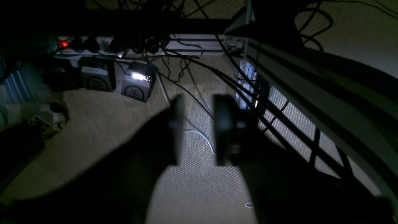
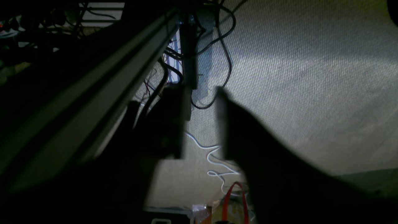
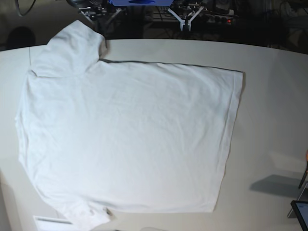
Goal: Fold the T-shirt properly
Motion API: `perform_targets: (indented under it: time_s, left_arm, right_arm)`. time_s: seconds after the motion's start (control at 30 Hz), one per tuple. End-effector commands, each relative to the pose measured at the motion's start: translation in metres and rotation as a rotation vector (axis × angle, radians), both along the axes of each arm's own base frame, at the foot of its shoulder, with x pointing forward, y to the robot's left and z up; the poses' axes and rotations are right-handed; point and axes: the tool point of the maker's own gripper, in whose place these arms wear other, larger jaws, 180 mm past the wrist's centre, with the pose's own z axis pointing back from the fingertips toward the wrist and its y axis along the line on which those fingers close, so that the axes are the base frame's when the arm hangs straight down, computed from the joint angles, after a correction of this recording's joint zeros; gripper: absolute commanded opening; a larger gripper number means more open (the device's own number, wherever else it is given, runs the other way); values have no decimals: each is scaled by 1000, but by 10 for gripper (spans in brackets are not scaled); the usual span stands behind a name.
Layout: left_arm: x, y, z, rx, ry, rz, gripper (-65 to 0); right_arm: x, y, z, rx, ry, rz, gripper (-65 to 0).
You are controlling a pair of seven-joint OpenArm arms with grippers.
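Note:
The white T-shirt (image 3: 130, 139) lies spread flat on the off-white table (image 3: 274, 96) and covers most of it. One sleeve (image 3: 72, 48) points to the far left corner, the other sleeve (image 3: 86, 216) lies at the near left edge, and the straight hem (image 3: 233, 134) runs down the right side. Both grippers show at the top of the base view. In the left wrist view my left gripper (image 1: 197, 130) hangs over the carpeted floor, open, with nothing between its fingers. My right gripper (image 2: 202, 124) does the same in the right wrist view, open and holding nothing. Neither wrist view shows the T-shirt.
Both wrist cameras look down past the table's frame rail (image 1: 311, 93) (image 2: 93, 93) onto carpet with loose cables (image 2: 217, 155). A power strip with a red light (image 1: 63, 43) lies on the floor. A dark device (image 3: 301, 211) stands at the table's near right corner.

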Motion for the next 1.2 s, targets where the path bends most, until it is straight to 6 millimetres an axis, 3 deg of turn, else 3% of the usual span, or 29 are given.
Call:
perform_targets:
  time_s: [0.0, 0.07, 0.13, 0.27, 0.33, 0.37, 0.43, 0.47, 0.5, 0.53, 0.57, 0.7, 0.97, 1.07, 1.17]
  left_arm:
    - [-1, 0, 0, 3, -6, 1, -398]
    - [-1, 0, 0, 3, -6, 1, -317]
    - [-2, 0, 0, 3, -4, 1, -286]
    - [-8, -1, 1, 3, 0, -6, -286]
    - [-8, -1, 1, 3, 0, -8, -294]
    - [-8, -1, 1, 2, 2, -8, -322]
    - [-9, -1, 1, 2, 5, -6, -445]
    - [-9, -1, 1, 3, 5, -3, -539]
    - [-9, 0, 1, 3, 5, 0, -620]
    - [-9, 0, 1, 3, 5, 0, -650]
    - [-9, -1, 1, 3, 3, -2, -650]
    - [-10, 1, 1, 5, 7, 0, -628]
    - [-10, -1, 1, 2, 5, -13, -620]
    - [-9, -1, 1, 2, 2, -11, -543]
    - [-8, -1, 1, 2, 0, -11, -452]
  right_arm:
    - [2, 1, 0, -2, -7, -1, -353]
    - [1, 1, 0, -2, -6, -1, -250]
    - [1, 1, 0, -2, -6, -1, -183]
    - [-5, 1, 0, -2, 3, -1, -176]
    - [-6, 1, 0, -2, 3, -1, -236]
    - [-6, 1, 0, -2, 3, -1, -299]
    - [-6, 1, 0, -2, -4, -1, -457]
    - [-4, 1, 0, -2, -18, -2, -548]
    - [-6, 1, 0, -2, -24, -3, -614]
    - [-6, 1, 1, -2, -35, -4, -650]
    - [-5, 1, 1, -2, -43, -5, -650]
    - [-11, 1, 1, -2, -41, -5, -522]
    - [-12, 1, 1, -1, -40, -5, -506]
    - [-13, 2, 1, 2, -37, -5, -496]
    - [-13, 9, 1, 13, -36, -8, -389]
